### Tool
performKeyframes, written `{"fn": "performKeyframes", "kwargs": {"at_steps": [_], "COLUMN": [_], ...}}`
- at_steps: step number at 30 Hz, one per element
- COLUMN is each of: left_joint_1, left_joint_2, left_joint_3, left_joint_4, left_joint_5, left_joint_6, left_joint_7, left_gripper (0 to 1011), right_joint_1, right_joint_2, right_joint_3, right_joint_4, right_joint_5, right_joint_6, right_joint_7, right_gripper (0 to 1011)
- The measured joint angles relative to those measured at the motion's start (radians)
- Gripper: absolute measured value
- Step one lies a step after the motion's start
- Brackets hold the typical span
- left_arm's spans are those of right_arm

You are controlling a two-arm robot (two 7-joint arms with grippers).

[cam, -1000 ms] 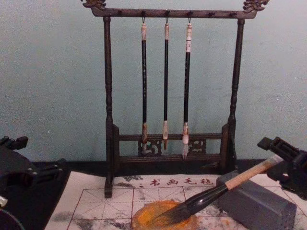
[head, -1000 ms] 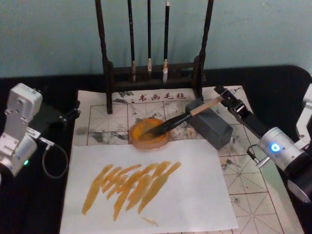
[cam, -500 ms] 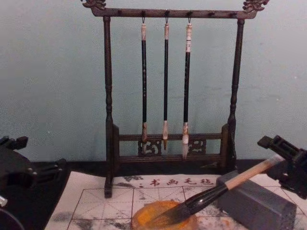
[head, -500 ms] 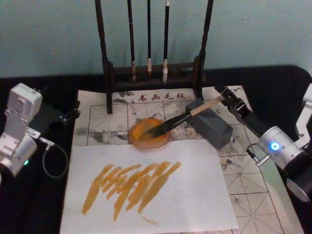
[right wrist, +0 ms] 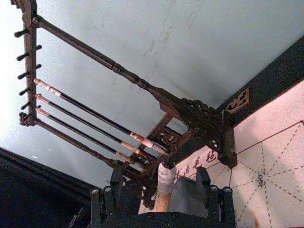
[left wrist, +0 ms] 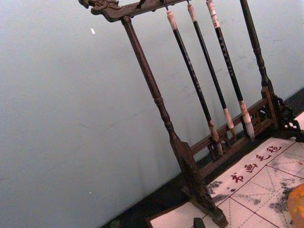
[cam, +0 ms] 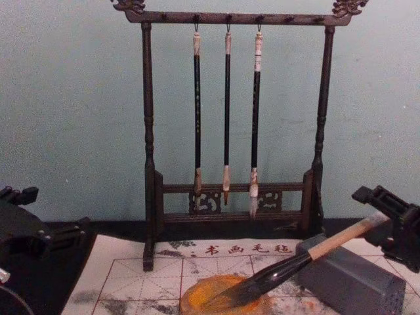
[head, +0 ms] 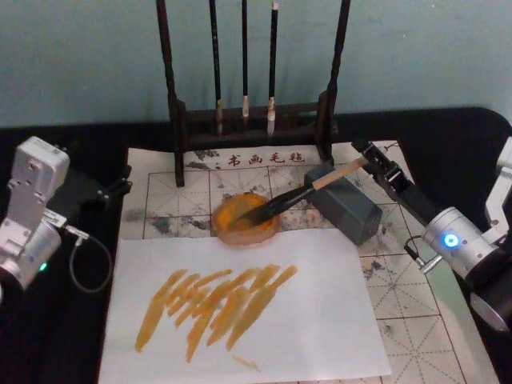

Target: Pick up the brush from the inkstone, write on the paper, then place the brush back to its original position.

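The brush point(head: 296, 194) lies slanted, its dark bristles in an orange dish point(head: 244, 218) and its tan shaft propped on the grey inkstone block point(head: 348, 208). In the chest view the brush point(cam: 295, 266) rises to the right toward my right gripper point(cam: 379, 215). My right gripper point(head: 370, 158) is open, one finger on each side of the brush's white-wrapped end point(right wrist: 164, 183), with gaps showing. The gridded paper point(head: 172, 196) with red characters lies under everything. A plain white sheet point(head: 320, 320) with orange strokes lies on it. My left gripper point(head: 120, 182) stays open at the paper's left edge.
A dark wooden rack point(head: 248, 120) with three thin hanging brushes point(cam: 226, 118) stands right behind the dish and inkstone. A black cloth point(head: 456, 144) covers the table around the paper. A cable point(head: 84, 260) loops beside my left arm.
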Motion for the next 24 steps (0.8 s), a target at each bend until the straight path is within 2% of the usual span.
{"fn": "performKeyframes", "kwargs": {"at_steps": [15, 19, 21, 22, 24], "left_joint_1": [0.0, 0.0, 0.0, 0.0, 0.0], "left_joint_2": [0.0, 0.0, 0.0, 0.0, 0.0], "left_joint_3": [0.0, 0.0, 0.0, 0.0, 0.0], "left_joint_4": [0.0, 0.0, 0.0, 0.0, 0.0], "left_joint_5": [0.0, 0.0, 0.0, 0.0, 0.0], "left_joint_6": [0.0, 0.0, 0.0, 0.0, 0.0], "left_joint_7": [0.0, 0.0, 0.0, 0.0, 0.0], "left_gripper": [1001, 1001, 1001, 1001, 1001], "right_joint_1": [-0.001, -0.001, -0.001, -0.001, -0.001], "right_joint_2": [0.0, 0.0, 0.0, 0.0, 0.0], "right_joint_3": [0.001, 0.001, 0.001, 0.001, 0.001], "right_joint_4": [-0.001, -0.001, -0.001, -0.001, -0.001], "right_joint_5": [-0.003, -0.003, -0.003, -0.003, -0.003], "right_joint_6": [0.0, 0.0, 0.0, 0.0, 0.0], "right_joint_7": [0.001, 0.001, 0.001, 0.001, 0.001], "right_gripper": [979, 901, 820, 820, 750]}}
